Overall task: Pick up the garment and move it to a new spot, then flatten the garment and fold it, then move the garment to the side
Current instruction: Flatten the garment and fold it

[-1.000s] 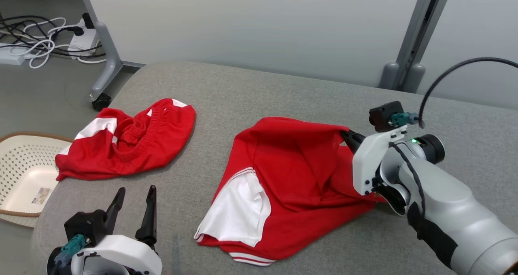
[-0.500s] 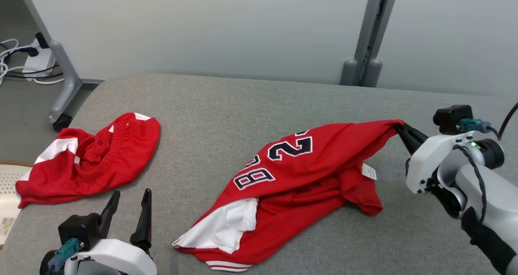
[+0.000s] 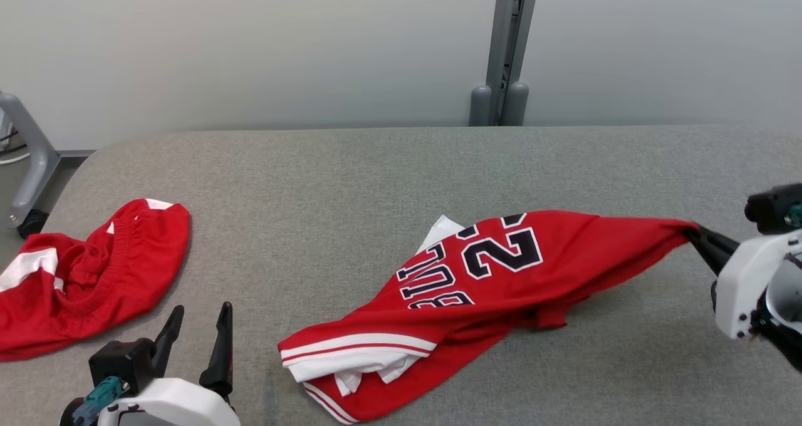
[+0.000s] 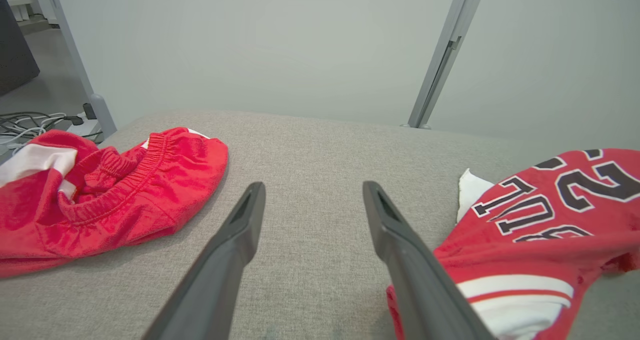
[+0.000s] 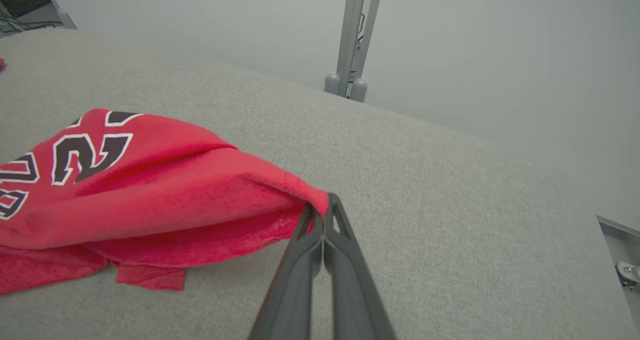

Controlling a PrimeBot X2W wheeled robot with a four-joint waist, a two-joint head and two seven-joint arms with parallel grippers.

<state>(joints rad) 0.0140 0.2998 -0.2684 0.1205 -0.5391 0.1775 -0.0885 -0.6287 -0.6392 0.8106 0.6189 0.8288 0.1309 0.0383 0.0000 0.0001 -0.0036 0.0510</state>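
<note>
The garment (image 3: pixel 501 269) is a red jersey with black lettering and white trim, stretched across the grey padded table (image 3: pixel 351 169). My right gripper (image 3: pixel 692 233) is shut on its right end, which is lifted a little off the surface; the rest trails down to the left. In the right wrist view the two fingers pinch the garment (image 5: pixel 150 190) at the gripper tip (image 5: pixel 320 210). My left gripper (image 3: pixel 197 332) stands open at the lower left with nothing between its fingers, just left of the jersey's striped hem. The left wrist view shows the garment (image 4: pixel 540 220) to the right of the open gripper (image 4: pixel 312 200).
A second red garment with an elastic waistband (image 3: pixel 88 269) lies bunched at the table's left edge, also seen in the left wrist view (image 4: pixel 100 190). A grey post (image 3: pixel 504 50) stands behind the table against a pale wall. A wheeled frame leg (image 3: pixel 25 181) is at far left.
My right gripper has dragged the jersey's end to the right, unrolling it so the lettering shows. The camera has turned right, shifting the scene left. The left gripper stayed open.
</note>
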